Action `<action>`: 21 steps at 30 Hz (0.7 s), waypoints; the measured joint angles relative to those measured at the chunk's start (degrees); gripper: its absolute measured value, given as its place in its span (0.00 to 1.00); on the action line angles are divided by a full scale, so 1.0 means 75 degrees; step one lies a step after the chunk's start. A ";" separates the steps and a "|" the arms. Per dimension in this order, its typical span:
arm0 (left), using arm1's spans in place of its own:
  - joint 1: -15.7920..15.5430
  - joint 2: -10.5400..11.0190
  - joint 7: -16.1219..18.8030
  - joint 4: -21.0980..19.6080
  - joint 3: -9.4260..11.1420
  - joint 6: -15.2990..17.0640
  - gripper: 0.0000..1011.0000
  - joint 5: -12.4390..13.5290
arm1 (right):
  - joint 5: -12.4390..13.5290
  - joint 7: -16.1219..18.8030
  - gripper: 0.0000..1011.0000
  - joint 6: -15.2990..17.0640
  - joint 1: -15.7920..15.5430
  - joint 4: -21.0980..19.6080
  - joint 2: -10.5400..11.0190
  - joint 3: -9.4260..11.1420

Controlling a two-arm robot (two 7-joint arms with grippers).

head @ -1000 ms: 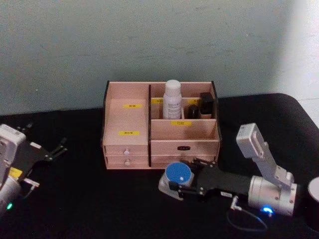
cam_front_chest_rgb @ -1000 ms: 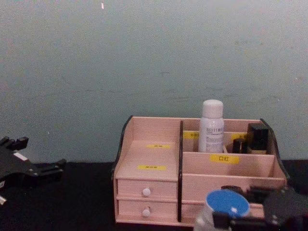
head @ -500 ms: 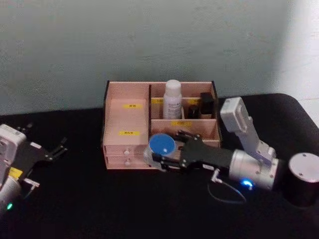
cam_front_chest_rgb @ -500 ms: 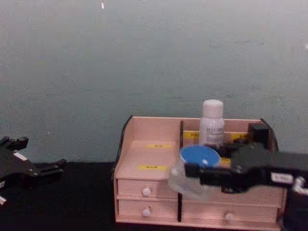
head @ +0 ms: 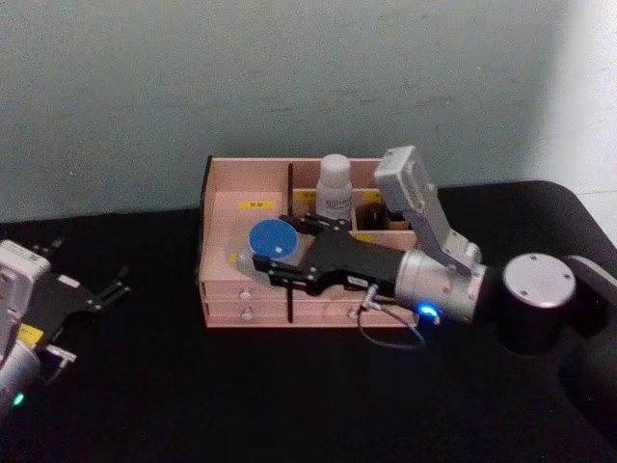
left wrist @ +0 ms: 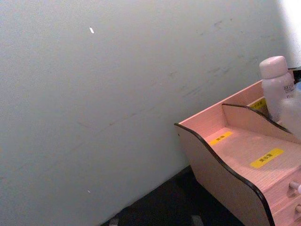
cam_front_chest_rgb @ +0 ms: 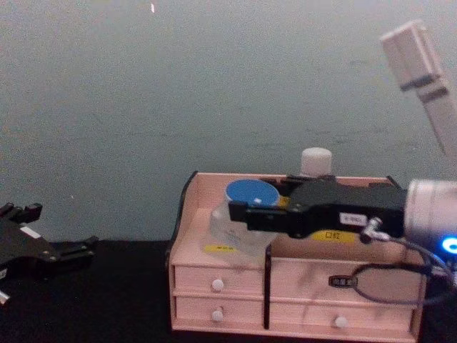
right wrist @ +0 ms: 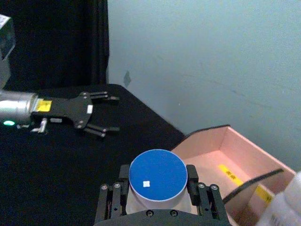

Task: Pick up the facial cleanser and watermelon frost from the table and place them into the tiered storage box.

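Observation:
The watermelon frost (head: 273,240), a clear jar with a blue lid, hangs just above the left stepped shelf of the pink tiered storage box (head: 224,206). My right gripper (head: 275,254) is shut on its sides. In the right wrist view the blue lid (right wrist: 158,174) sits between the fingers (right wrist: 192,175), over the box's left end (right wrist: 221,155). The chest view has the jar (cam_front_chest_rgb: 250,194) level with the box's top (cam_front_chest_rgb: 214,275). The white facial cleanser (head: 335,185) stands upright in a back compartment. My left gripper (head: 108,289) rests open at the far left of the table.
Small black containers (head: 397,200) stand in the back right compartment next to the cleanser. A grey cable (head: 386,333) loops under the right wrist in front of the drawers. A wall rises right behind the box. Black table stretches between the box and my left arm.
My right gripper has lifted the jar from the table in front of the box, up and to the left, until it hangs over the left shelf. The left arm has stayed put.

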 joint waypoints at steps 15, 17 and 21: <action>0.0000 0.0000 0.0000 0.0000 0.0000 0.0000 0.99 0.0000 | -0.0196 -0.0075 0.72 0.0121 0.1039 0.1668 -0.0958 -0.0138; 0.0000 0.0000 0.0000 0.0000 0.0000 0.0000 0.99 0.0000 | -0.0243 -0.0120 0.72 0.0119 0.1171 0.1921 -0.1073 -0.0136; 0.0000 0.0000 0.0000 0.0000 0.0000 0.0000 0.99 0.0000 | -0.0313 -0.0192 0.72 0.0120 0.1323 0.2225 -0.1215 -0.0122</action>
